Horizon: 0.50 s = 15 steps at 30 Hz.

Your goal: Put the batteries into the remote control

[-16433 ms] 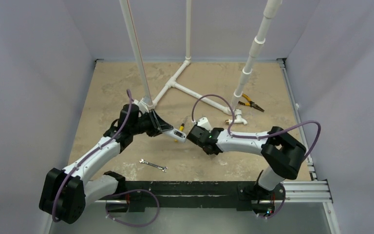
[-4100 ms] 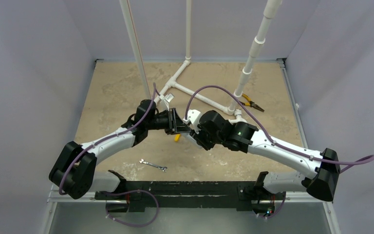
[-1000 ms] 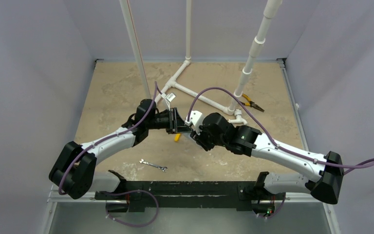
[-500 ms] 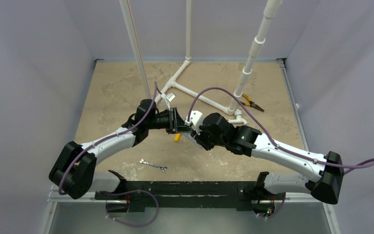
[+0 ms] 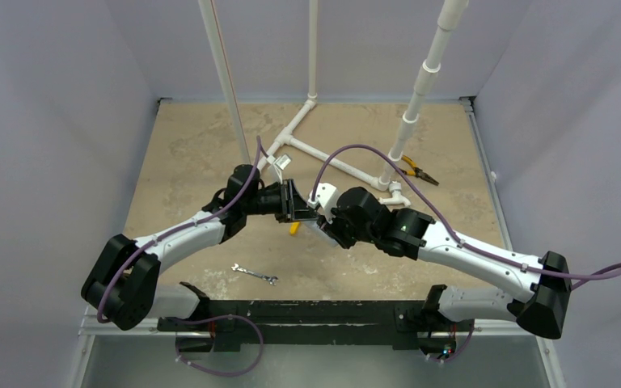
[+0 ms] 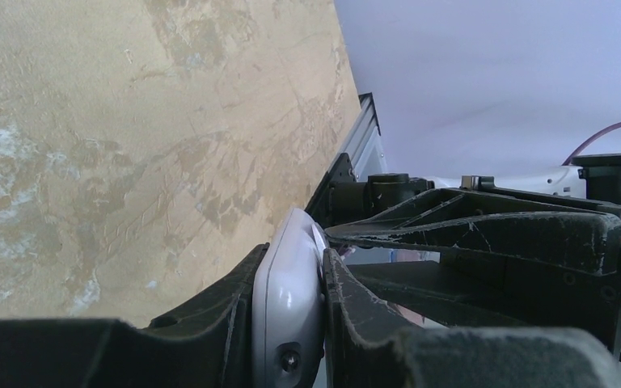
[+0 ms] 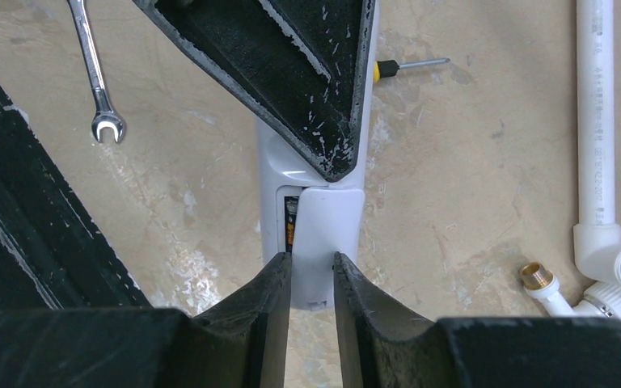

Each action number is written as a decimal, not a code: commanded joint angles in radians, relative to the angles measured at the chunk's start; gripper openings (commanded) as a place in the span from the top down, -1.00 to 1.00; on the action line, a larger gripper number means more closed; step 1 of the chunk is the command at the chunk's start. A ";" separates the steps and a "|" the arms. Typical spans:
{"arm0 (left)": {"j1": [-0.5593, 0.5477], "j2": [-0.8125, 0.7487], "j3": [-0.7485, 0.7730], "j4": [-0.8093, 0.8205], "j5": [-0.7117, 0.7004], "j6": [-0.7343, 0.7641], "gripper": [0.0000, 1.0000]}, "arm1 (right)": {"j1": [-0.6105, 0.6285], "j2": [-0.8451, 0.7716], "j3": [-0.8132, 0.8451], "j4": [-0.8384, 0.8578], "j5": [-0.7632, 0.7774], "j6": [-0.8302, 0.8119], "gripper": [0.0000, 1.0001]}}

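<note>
Clenching the remote control (image 6: 289, 301) was the left gripper (image 6: 291, 260); the right gripper (image 7: 313, 267) straddled its battery cover (image 7: 329, 220), grasp unclear.

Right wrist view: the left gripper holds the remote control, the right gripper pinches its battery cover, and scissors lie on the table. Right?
One slip: the right wrist view shows a wrench, not scissors, on the table. The left gripper does hold the remote control, the right gripper its battery cover.
</note>
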 commanded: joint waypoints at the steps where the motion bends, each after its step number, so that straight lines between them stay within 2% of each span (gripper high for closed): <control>1: -0.006 -0.002 0.036 0.012 0.011 0.012 1.00 | 0.003 -0.022 0.009 0.036 0.009 -0.006 0.53; 15: -0.005 0.008 0.044 0.008 0.014 0.015 1.00 | 0.003 -0.006 -0.016 0.063 -0.008 0.003 0.53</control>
